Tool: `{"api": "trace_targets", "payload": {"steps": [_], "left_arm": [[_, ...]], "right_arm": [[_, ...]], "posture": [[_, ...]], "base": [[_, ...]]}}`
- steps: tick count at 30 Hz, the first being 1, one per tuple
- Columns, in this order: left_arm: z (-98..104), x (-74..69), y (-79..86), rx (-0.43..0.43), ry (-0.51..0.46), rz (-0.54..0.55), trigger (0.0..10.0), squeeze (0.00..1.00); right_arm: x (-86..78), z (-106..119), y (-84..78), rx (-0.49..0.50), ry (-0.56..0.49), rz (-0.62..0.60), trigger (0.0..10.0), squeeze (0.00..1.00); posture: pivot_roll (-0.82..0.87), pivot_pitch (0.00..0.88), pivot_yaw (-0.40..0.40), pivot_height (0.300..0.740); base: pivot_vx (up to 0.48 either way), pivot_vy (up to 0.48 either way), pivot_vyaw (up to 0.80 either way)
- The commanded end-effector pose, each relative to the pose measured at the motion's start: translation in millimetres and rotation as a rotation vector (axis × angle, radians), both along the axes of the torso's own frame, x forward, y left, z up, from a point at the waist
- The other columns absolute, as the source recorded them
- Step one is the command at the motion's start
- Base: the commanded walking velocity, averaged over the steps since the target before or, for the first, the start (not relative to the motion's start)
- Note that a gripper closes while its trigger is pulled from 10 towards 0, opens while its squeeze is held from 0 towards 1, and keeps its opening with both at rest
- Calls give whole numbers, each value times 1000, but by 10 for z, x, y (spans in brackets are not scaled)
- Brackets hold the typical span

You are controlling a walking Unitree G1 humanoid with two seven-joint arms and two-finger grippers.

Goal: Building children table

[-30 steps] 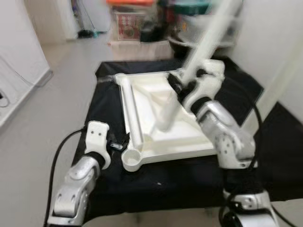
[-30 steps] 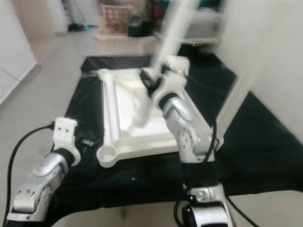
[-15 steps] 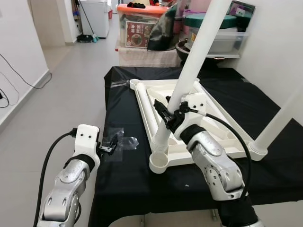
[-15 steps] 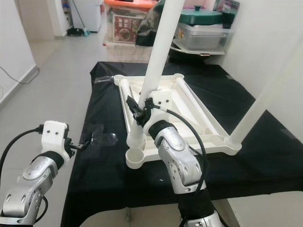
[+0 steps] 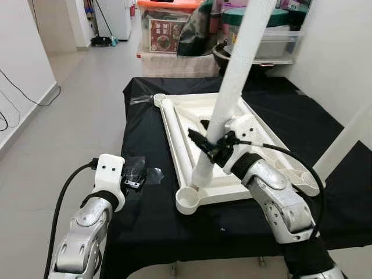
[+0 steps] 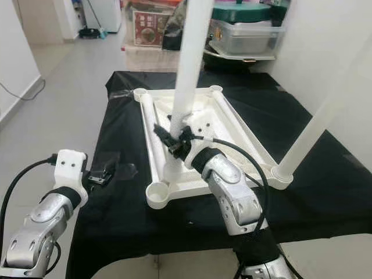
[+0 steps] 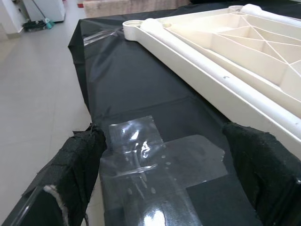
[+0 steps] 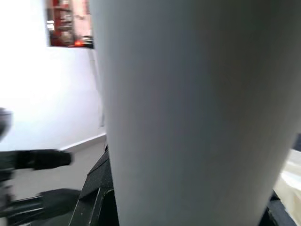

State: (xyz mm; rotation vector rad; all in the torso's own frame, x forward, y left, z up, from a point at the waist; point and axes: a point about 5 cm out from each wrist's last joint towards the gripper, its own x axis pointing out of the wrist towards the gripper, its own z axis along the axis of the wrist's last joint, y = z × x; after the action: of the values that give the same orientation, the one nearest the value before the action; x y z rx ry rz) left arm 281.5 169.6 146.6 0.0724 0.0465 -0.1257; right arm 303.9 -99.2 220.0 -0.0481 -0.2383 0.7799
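Observation:
The white tabletop (image 5: 174, 136) lies upside down on a black-covered table (image 5: 151, 232). My right gripper (image 5: 204, 145) is shut on a long white table leg (image 5: 235, 75), which rises tilted toward the back. The leg's lower end rests on the frame just behind the empty near-left corner socket (image 5: 188, 201). In the right wrist view the leg (image 8: 188, 113) is very close. Another white leg (image 6: 317, 128) stands in the near-right corner socket. My left gripper (image 5: 135, 176) hovers open over the cloth left of the tabletop, its pads (image 7: 80, 160) wide apart.
A patch of clear tape (image 7: 155, 160) sticks to the cloth under the left gripper. Storage boxes (image 5: 168, 29) and a lidded bin (image 5: 273, 40) stand behind the table. A white wall runs along the right. Grey floor (image 5: 70, 104) lies to the left.
The camera has shifted and the blur has cleared. The held leg's lower end has come from the tabletop's middle to the frame by the near-left socket. The left gripper stays open.

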Motion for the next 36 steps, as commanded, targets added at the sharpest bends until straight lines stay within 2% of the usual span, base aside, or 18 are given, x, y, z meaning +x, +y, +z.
{"api": "trace_targets", "payload": {"steps": [1,4,9,11,16,21,34,36], "left_arm": [[-91,-23,73,-5,38,35,10000,0],[-160,-28,190,1,73,95,10000,0],[-198,-47,221,-3,93,94,10000,0],[-176,-60,161,-23,86,39,10000,0],[-146,-51,114,-40,60,25,10000,0],[-135,-53,71,-28,47,19,10000,0],[-175,-82,88,1,56,15,10000,0],[-191,-85,60,8,59,8,10000,0]], "right_arm": [[-64,-28,37,-4,5,43,10000,0],[-84,-35,86,23,16,51,10000,0],[-72,-29,120,43,9,50,10000,0],[-28,-18,103,52,5,26,10000,0],[5,0,84,65,3,1,10000,0],[36,14,64,69,-6,-33,10000,0],[153,9,-107,40,-24,-150,10000,0],[214,35,-235,29,-41,-224,10000,0]], "posture": [[84,0,-90,740],[85,0,-87,740],[88,0,-83,740],[85,0,-81,740],[83,0,-80,740],[84,0,-81,740],[82,0,-86,740],[82,0,-86,740]], "base": [[0,0,0],[0,0,0],[0,0,0],[0,240,0],[0,480,0],[0,0,0],[0,0,0],[0,0,0]]}}
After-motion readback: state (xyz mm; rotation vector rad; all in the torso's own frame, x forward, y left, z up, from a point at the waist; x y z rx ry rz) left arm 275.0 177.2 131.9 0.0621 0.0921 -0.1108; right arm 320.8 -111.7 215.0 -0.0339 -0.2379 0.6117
